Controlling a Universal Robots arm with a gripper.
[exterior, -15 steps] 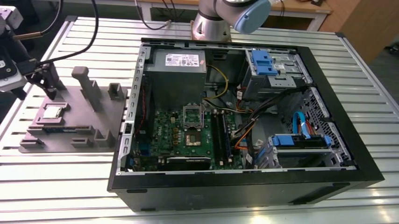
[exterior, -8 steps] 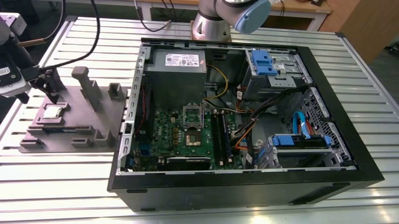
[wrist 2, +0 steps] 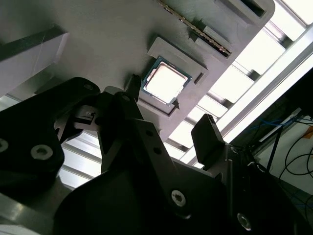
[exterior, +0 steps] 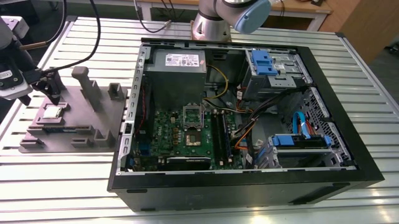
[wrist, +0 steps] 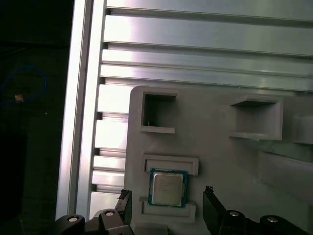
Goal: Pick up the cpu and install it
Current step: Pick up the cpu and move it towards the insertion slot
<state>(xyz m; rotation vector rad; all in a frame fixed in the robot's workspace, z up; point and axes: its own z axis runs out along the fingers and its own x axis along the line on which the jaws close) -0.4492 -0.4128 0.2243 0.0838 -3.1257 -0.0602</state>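
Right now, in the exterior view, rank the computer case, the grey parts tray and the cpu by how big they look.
Largest: computer case.
Next: grey parts tray beside it.
Smallest: cpu, a small square sitting in that tray.

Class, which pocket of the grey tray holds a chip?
The pocket under the open claw: a silver chip lies in it; the square pockets nearby are empty.

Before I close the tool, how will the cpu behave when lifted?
The cpu looks thin and flat, so probably stiff and light. Its shiny metal top suggests it may be slippery. Seated in a recess of the grey holder, it likely won't slide, only lift.
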